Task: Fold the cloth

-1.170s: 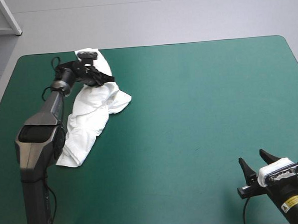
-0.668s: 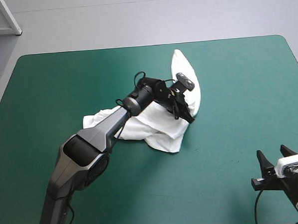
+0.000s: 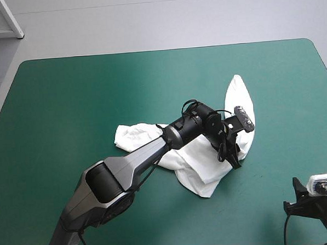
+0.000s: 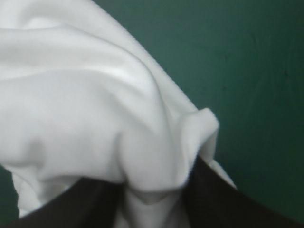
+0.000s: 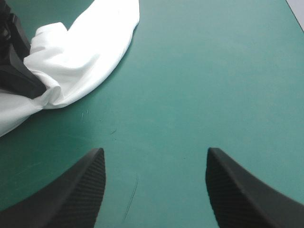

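Holding the right gripper [image 5: 154, 152] splayed and empty at the near right corner, facing the T-shirt [image 3: 199, 167] ahead and leftward. Farther in, opening the left gripper [image 3: 231, 154] on a bunched fold, draping the crumpled length slantwise over the teal-green cover [image 3: 69, 94], from mid-table toward the far right.

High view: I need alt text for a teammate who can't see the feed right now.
The left tool is opening on a crumpled white T-shirt, right of the middle of the teal-green table, with the rest of the cloth lying back toward the table's left. The right tool sits open and empty at the near right corner, apart from the cloth.
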Robot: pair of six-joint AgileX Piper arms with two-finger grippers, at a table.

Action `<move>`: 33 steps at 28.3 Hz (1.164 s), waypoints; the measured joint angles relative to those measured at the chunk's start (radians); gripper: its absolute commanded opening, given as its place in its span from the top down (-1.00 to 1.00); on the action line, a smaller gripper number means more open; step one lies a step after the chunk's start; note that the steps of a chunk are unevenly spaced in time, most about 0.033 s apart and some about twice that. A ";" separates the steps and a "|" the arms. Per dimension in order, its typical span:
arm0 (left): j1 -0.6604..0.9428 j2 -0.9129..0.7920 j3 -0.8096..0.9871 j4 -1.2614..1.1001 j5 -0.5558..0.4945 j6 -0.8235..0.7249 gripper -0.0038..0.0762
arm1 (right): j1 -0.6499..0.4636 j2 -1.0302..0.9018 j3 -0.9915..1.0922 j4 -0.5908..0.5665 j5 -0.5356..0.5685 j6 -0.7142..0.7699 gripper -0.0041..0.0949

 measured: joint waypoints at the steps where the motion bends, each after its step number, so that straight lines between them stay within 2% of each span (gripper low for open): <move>1: 0.000 0.000 -0.033 0.002 0.026 -0.036 -0.78 | 0.000 0.000 0.000 0.000 0.001 0.000 -0.24; 8: 0.000 0.000 -0.268 0.166 0.210 -0.190 -0.59 | 0.000 0.000 -0.003 0.013 0.008 -0.020 -0.24; 11: 0.002 -0.022 -0.332 0.271 0.228 -0.244 -0.56 | 0.000 0.000 -0.023 0.018 0.031 -0.030 -0.24; 16: 0.034 -0.127 -0.281 0.294 0.239 -0.289 -0.56 | 0.000 0.009 -0.079 0.020 0.071 -0.036 -0.24; 20: 0.092 -0.272 -0.123 0.299 0.240 -0.328 -0.56 | 0.000 0.036 -0.120 0.022 0.104 -0.052 -0.24; 29: 0.318 -0.599 0.425 0.306 0.239 -0.425 -0.55 | 0.000 0.140 -0.143 0.055 0.102 -0.075 -0.24; 33: 0.417 -0.743 0.622 0.306 0.178 -0.460 -0.55 | 0.000 0.204 -0.143 0.068 0.093 -0.075 -0.24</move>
